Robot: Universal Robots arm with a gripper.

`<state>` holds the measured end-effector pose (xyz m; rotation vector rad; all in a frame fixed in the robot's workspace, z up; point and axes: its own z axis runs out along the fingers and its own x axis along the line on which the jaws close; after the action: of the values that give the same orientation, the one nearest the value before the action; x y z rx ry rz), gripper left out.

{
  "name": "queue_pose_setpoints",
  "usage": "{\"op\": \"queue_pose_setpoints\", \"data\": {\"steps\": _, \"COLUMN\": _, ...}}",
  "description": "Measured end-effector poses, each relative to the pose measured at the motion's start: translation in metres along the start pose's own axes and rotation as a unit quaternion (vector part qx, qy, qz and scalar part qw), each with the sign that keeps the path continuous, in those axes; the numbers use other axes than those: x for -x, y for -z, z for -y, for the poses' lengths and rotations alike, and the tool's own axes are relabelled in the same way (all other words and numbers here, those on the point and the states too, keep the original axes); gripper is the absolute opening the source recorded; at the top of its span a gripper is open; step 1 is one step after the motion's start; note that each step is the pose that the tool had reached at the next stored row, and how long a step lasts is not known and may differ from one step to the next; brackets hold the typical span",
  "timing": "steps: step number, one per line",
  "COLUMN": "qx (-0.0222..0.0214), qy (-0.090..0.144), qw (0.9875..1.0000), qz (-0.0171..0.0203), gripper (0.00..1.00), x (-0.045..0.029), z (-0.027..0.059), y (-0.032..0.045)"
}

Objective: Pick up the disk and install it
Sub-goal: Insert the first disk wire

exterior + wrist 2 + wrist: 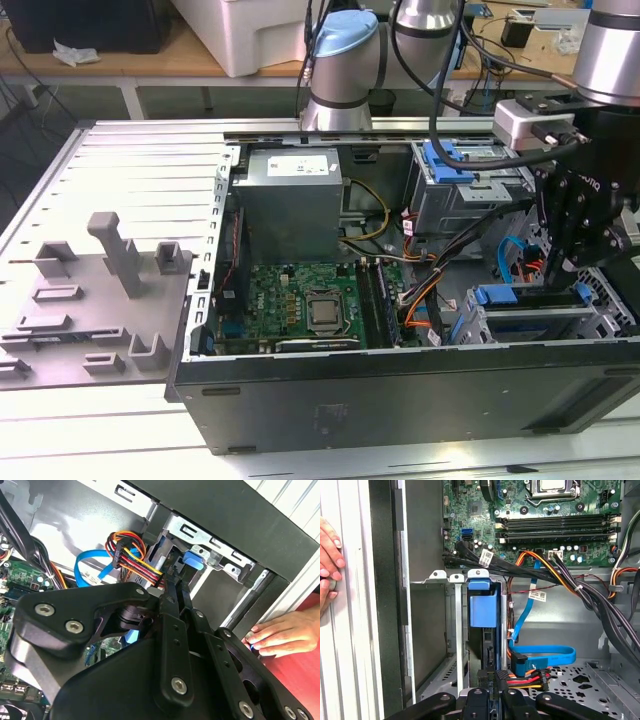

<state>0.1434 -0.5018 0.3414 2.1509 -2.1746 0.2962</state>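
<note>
One arm: black two-finger gripper (563,265) reaches down at the right of the exterior view, over the silver metal drive cage (520,325).
Task item: the disk (483,605), a flat hard drive in a blue plastic carrier bracket, stands on edge inside a cage slot, with its blue tab toward the green motherboard (545,510).
Claw: fingers drawn together, tips partway along the disk in both wrist views; whether they pinch it cannot be told.
Case: black open computer tower (400,400) lies on its side at the centre of the exterior view.
Cables: flat blue data cable (545,655) and red-yellow-black wire plug (527,679) sit just beside the disk.
Hand: a person's hand (277,632) rests at the edge of the white table.
</note>
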Motion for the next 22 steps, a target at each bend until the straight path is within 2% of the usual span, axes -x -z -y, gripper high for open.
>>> {"op": "queue_pose_setpoints", "data": {"steps": 4, "qx": 0.0002, "qy": -0.001, "qw": 1.0, "qz": 0.0012, "gripper": 0.17, "x": -0.0001, "z": 0.0001, "y": -0.0002}}
{"op": "queue_pose_setpoints", "data": {"steps": 11, "qx": 0.0005, "qy": -0.003, "qw": 1.0, "qz": 0.0063, "gripper": 0.17, "x": -0.0014, "z": 0.0005, "y": -0.0005}}
{"op": "queue_pose_setpoints", "data": {"steps": 13, "qx": 0.0006, "qy": -0.003, "qw": 1.0, "qz": 0.0086, "gripper": 0.17, "x": -0.0024, "z": 0.0006, "y": -0.0007}}
{"op": "queue_pose_setpoints", "data": {"steps": 16, "qx": 0.001, "qy": -0.005, "qw": 0.9999, "qz": 0.0146, "gripper": 0.17, "x": -0.0045, "z": 0.0007, "y": -0.0011}}
{"op": "queue_pose_setpoints", "data": {"steps": 22, "qx": 0.001, "qy": -0.006, "qw": 0.9999, "qz": 0.015, "gripper": 0.17, "x": -0.005, "z": 0.0007, "y": -0.0011}}
